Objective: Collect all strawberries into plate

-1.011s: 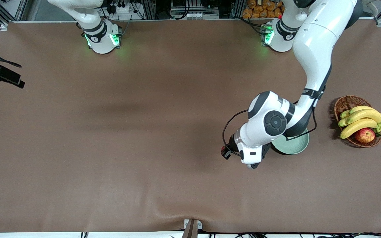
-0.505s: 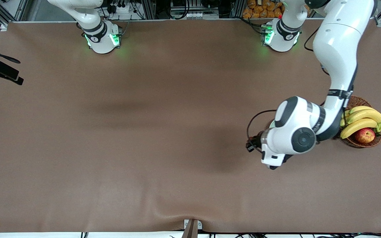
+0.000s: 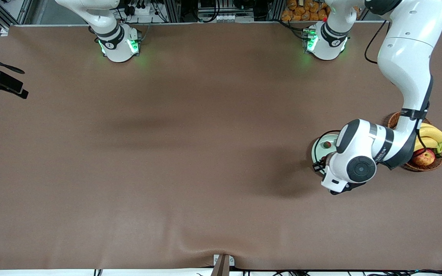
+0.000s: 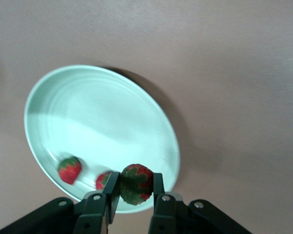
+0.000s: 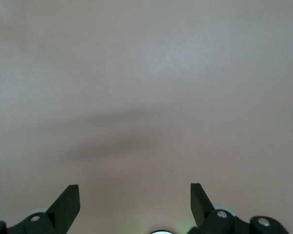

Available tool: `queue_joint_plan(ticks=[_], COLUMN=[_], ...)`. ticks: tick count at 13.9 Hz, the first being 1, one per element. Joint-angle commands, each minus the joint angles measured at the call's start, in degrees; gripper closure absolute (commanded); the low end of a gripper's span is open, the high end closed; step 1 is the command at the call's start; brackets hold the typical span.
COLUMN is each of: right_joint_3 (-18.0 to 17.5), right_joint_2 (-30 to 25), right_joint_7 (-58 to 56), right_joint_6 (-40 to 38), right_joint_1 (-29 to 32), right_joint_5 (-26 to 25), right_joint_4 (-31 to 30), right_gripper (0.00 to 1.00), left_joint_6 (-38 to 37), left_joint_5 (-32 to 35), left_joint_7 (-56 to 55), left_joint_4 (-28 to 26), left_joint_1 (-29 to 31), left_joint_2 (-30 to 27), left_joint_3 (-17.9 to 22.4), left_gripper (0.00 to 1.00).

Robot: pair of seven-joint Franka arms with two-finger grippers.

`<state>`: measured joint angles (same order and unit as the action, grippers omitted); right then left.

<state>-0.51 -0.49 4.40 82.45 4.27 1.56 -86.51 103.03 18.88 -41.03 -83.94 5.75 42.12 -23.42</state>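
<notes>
While the left arm reaches down from its base toward the basket end of the table, the left gripper hangs over the plate with its two fingers clamped on a strawberry, the red flesh and green cap showing between the pads. Directly under the gripper lies the pale mint plate, and on it, just beside the held berry, rest two more strawberries: one lying clear on the plate's floor near the rim, the other partly hidden by a finger, so only a slice of its red shows. From the front camera the gripper itself is mostly covered by the arm's wrist, and only one berry can be made out on the bare part of the plate. Beside that arm's forearm, toward the left arm's end of the table, sits a wicker basket holding bananas and an apple. The right gripper waits over bare brown table, its fingers spread wide apart with nothing between them.
</notes>
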Motion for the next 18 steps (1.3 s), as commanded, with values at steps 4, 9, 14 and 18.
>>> queue_joint_plan(ticks=[4, 9, 14, 18], right_joint_3=[-0.4, -0.4, -0.4, -0.3], right_joint_2=[-0.7, -0.7, -0.6, -0.6], right_joint_7=[0.4, 0.4, 0.4, 0.4], right_joint_6=[0.4, 1.3, 1.8, 2.0], right_joint_1=[0.3, 0.5, 0.5, 0.6], right_joint_5=[1.0, 1.0, 1.0, 0.9], right_joint_4=[-0.8, -0.8, -0.9, -0.9], right_gripper=[0.0, 0.0, 0.0, 0.0], left_joint_6=[4.3, 3.8, 1.3, -0.8], left_joint_5=[1.5, 0.6, -2.3, -4.3], left_joint_7=[3.8, 4.3, 6.4, 7.8], left_joint_4=[-5.6, -5.4, -5.3, -4.9], left_joint_1=[4.4, 5.1, 5.1, 5.6], left_joint_2=[-2.0, -6.2, -14.6, -21.5], left_joint_3=[-0.4, -1.0, -2.2, -2.2], left_gripper=[0.0, 0.0, 0.0, 0.0])
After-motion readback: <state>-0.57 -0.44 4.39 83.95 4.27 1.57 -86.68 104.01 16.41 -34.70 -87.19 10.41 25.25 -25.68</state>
